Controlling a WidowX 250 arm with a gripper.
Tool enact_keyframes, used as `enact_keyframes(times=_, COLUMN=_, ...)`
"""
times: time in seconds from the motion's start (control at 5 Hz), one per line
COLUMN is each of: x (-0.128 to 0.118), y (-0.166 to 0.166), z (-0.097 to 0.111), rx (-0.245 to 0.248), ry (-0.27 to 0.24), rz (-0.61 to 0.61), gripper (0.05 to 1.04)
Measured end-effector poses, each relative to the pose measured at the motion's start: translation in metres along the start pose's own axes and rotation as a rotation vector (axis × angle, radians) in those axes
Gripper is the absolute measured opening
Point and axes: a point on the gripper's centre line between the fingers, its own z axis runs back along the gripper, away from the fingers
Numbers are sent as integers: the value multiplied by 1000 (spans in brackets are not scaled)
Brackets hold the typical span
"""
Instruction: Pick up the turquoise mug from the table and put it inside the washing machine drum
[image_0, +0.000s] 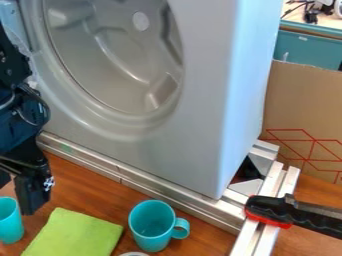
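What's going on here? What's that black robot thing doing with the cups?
A black robot gripper hangs down at the left, right by a turquoise cup. I can't tell if they touch. Nearby on the brown wooden table lie a folded lime-green cloth and a turquoise mug with a handle, standing upright.

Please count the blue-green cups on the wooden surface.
2. The left cup is at the picture's edge, partly cut off; the right cup, with a handle, is on the other side of the green cloth. More may be hidden behind the grey machine.
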Motion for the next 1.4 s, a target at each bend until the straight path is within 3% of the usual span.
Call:
enact_keyframes(times=0.2, x=0, y=-1, z=-3, rx=-3, ry=5, rz=0, gripper=1001)
enact_keyframes(times=0.4, x=24, y=-3, z=-18, rx=23, ry=-58, rz=-45, gripper=1001)
enact_keyframes(times=0.6, x=47, y=-6, z=-30, rx=22, ry=-133, rz=-4, gripper=1001)
enact_keyframes(times=0.8, x=68, y=-8, z=-42, rx=33, ry=-171, rz=-15, gripper=1001)
enact_keyframes(times=1.0, x=75, y=-14, z=-64, rx=0, ry=-146, rz=-60, gripper=1001)
enact_keyframes(times=1.2, x=82, y=-26, z=-67, rx=-74, ry=-161, rz=-139, gripper=1001)
enact_keyframes(times=1.4, x=90, y=-39, z=-66, rx=-91, ry=-144, rz=-176, gripper=1001)
